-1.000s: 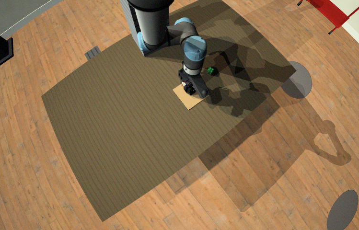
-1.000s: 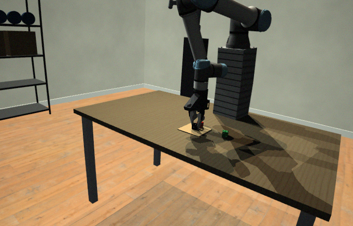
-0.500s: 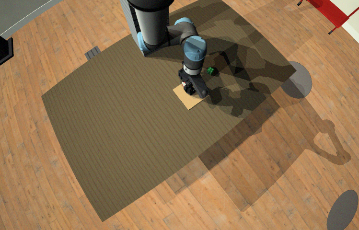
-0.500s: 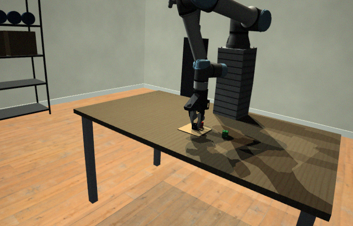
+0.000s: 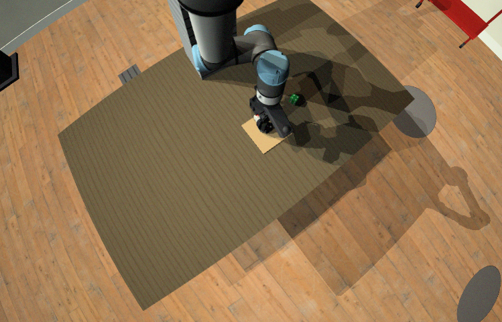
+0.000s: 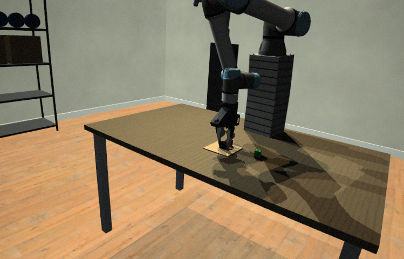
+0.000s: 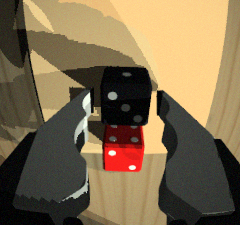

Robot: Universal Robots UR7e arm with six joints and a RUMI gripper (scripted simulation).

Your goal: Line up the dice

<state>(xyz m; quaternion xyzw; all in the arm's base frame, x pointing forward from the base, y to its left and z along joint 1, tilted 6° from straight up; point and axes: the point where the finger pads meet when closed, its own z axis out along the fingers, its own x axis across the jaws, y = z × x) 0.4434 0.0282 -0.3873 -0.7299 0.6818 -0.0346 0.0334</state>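
My gripper (image 5: pixel 263 129) (image 6: pixel 224 144) (image 7: pixel 125 90) points down over the mat (image 5: pixel 263 145) (image 6: pixel 211 148) (image 7: pixel 190 45). Its fingers are open, one on each side of the black die (image 7: pixel 125 97), with a gap at both sides. The black die shows three pips on its larger visible face and one on the narrow face. The red die (image 6: pixel 232 141) (image 7: pixel 123 158) is right behind it on the base side, showing two pips on the bright face and four on the shaded one. Its footing is hidden. The green die (image 5: pixel 294 99) (image 6: pixel 257 153) is on the table, off the mat; its number is unclear.
The robot's pedestal (image 6: pixel 261 96) stands at the table's edge (image 6: pixel 152 152) behind the mat. The arm and its shadows cover part of the table around the mat and the green die.
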